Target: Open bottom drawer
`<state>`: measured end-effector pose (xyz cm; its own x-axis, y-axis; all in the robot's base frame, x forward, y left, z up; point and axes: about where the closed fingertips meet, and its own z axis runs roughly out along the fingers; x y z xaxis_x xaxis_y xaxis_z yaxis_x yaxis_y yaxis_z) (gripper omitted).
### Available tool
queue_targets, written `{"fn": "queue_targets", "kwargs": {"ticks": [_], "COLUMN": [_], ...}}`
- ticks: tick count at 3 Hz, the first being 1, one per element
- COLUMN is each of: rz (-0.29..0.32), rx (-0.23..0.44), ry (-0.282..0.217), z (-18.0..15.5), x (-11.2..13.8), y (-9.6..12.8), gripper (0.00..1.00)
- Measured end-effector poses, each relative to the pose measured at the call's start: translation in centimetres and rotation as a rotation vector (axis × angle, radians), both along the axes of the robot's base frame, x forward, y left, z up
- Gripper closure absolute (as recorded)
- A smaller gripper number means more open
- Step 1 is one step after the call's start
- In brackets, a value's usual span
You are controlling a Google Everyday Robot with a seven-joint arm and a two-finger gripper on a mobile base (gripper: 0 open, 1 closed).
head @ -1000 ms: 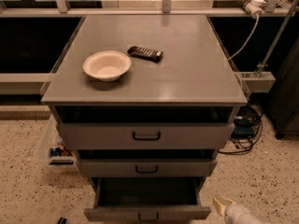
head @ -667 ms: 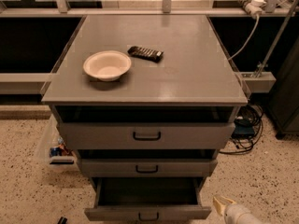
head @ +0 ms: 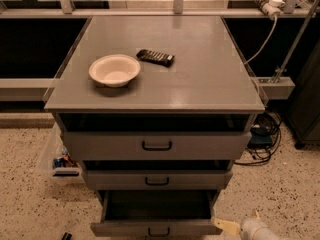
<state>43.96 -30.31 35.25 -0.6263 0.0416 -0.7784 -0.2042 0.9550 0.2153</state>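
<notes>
The bottom drawer point(head: 155, 229) is the lowest of three grey drawers in the cabinet. It stands pulled out, with its dark inside showing and its small black loop handle point(head: 158, 232) at the frame's lower edge. My gripper point(head: 227, 226) is at the bottom right, just beside the drawer's right front corner. Only its pale tip and white wrist show.
The grey cabinet top point(head: 200, 69) carries a white bowl point(head: 114, 70) and a dark remote-like object point(head: 155, 57). The top drawer point(head: 156, 145) and middle drawer point(head: 157, 180) stick out slightly. Cables point(head: 260, 139) lie on the floor at right, a clear plastic bin point(head: 55, 156) at left.
</notes>
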Motion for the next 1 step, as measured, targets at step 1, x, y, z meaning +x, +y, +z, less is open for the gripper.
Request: {"fn": "queue_targets", "kwargs": {"ticks": [1], "rz": [0.0], "rx": [0.0], "ry": [0.0], "z": [0.0], "x": [0.0], "y": [0.0], "gripper": [0.0]}}
